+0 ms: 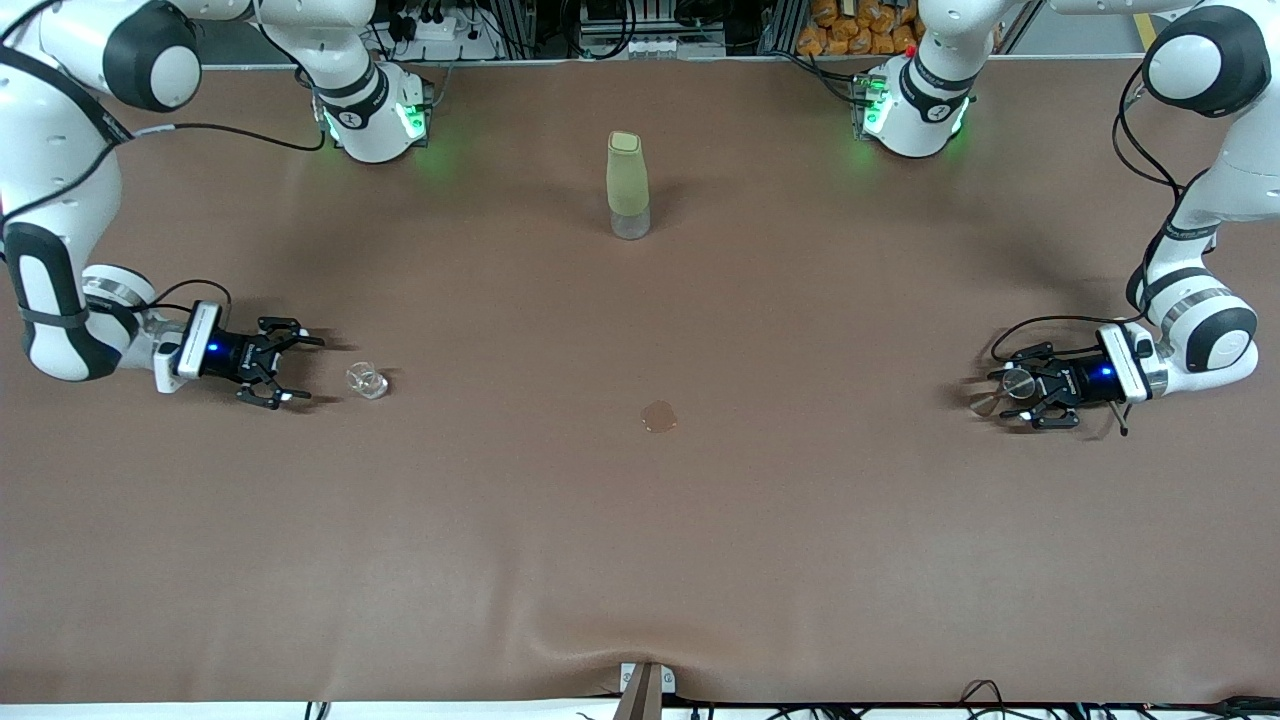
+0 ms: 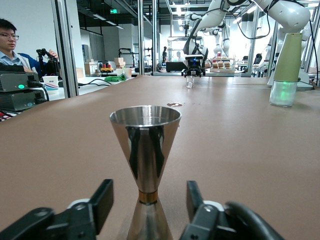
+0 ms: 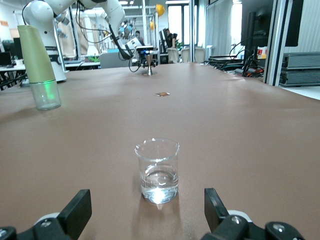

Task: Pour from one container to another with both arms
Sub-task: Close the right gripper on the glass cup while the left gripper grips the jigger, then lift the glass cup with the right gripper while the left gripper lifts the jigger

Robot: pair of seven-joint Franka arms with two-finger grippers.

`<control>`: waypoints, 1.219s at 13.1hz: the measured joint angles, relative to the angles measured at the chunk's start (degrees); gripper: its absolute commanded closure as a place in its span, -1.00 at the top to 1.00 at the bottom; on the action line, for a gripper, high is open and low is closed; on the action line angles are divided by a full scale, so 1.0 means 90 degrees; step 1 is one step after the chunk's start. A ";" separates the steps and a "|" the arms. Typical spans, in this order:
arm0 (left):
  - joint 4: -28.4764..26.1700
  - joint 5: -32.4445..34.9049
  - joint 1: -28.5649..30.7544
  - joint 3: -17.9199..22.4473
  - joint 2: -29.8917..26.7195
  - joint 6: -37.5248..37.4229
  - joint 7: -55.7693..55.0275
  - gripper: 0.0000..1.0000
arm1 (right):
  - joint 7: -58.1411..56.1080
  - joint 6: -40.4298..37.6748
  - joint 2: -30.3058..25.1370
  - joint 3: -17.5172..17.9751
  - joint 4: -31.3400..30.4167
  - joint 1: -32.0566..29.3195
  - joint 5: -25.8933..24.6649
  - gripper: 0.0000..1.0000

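A steel hourglass-shaped jigger [image 1: 1019, 382] [image 2: 145, 140] stands on the brown table near the left arm's end. My left gripper [image 1: 1022, 395] [image 2: 148, 192] is low at the table with a finger on each side of the jigger's waist. A gap shows on both sides, so it is open and not touching. A small clear glass beaker [image 1: 366, 380] [image 3: 157, 170] with a little clear liquid stands near the right arm's end. My right gripper [image 1: 308, 369] [image 3: 146, 200] rests low just short of it, open wide, with nothing between its fingers.
A tall pale-green bottle with a clear base [image 1: 628, 185] [image 2: 286, 62] [image 3: 39, 65] stands upright mid-table, nearer the robots' bases. A small round brown disc [image 1: 659, 416] lies flat near the table's middle. The brown mat wrinkles at the edge nearest the front camera.
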 measured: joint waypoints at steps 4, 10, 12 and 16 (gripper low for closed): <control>0.0003 -0.0059 -0.0046 -0.0034 0.0005 -0.0003 0.0000 0.17 | -0.0120 -0.0093 0.0468 0.0123 0.0117 0.0000 0.0384 1.00; 0.0008 -0.0062 -0.0053 -0.0041 0.0079 -0.0003 0.0000 -0.12 | -0.0169 -0.0125 0.0595 0.0599 0.0184 0.0000 0.0553 1.00; 0.0015 -0.0062 -0.0053 -0.0041 0.0154 -0.0003 0.0007 -0.23 | -0.0198 -0.0123 0.0620 0.0765 0.0187 0.0006 0.0674 1.00; 0.0045 -0.0071 -0.0053 -0.0044 0.0185 -0.0020 0.0027 -0.22 | -0.0207 -0.0099 0.0658 0.1014 0.0188 0.0036 0.0789 1.00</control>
